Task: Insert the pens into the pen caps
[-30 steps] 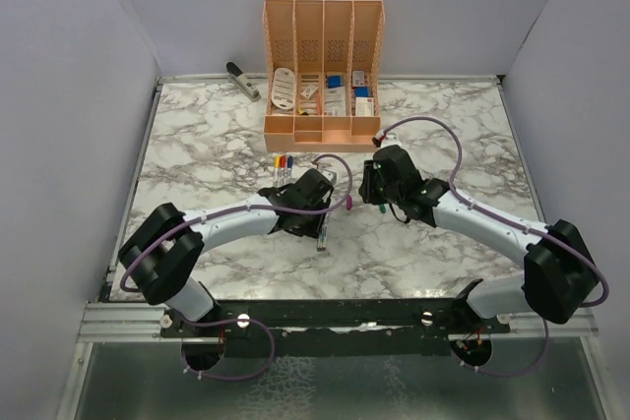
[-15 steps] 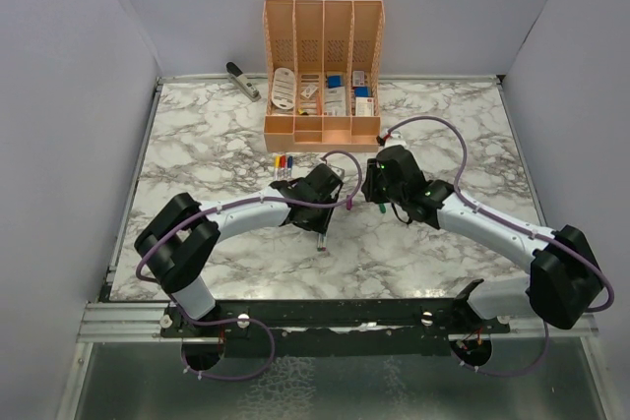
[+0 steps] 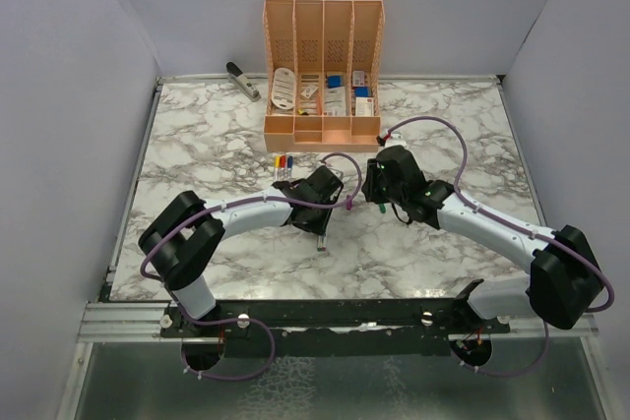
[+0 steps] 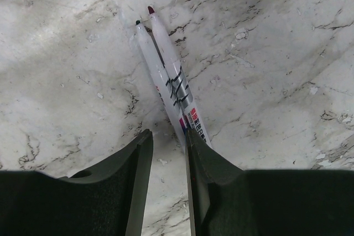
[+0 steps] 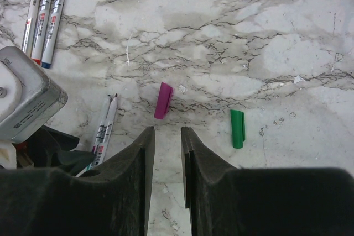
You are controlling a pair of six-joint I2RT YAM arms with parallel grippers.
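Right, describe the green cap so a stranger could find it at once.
From the orange organiser at the back, come forward to the right gripper. Two loose caps lie just ahead of it; the green cap is the right-hand one, beside the purple cap.

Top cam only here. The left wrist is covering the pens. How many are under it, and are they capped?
Observer: Two pens, both uncapped, lying side by side and touching, tips pointing away from the wrist. One tip is dark, the other purplish-red.
Operator: Is the left holding either?
Observer: No. The left fingers are apart with only bare table between them. The pens' near ends lie beside one finger.
Operator: And the right?
Observer: The right fingers are apart and empty. The purple cap lies flat just ahead of them. The green cap lies off to one side, not touching it.
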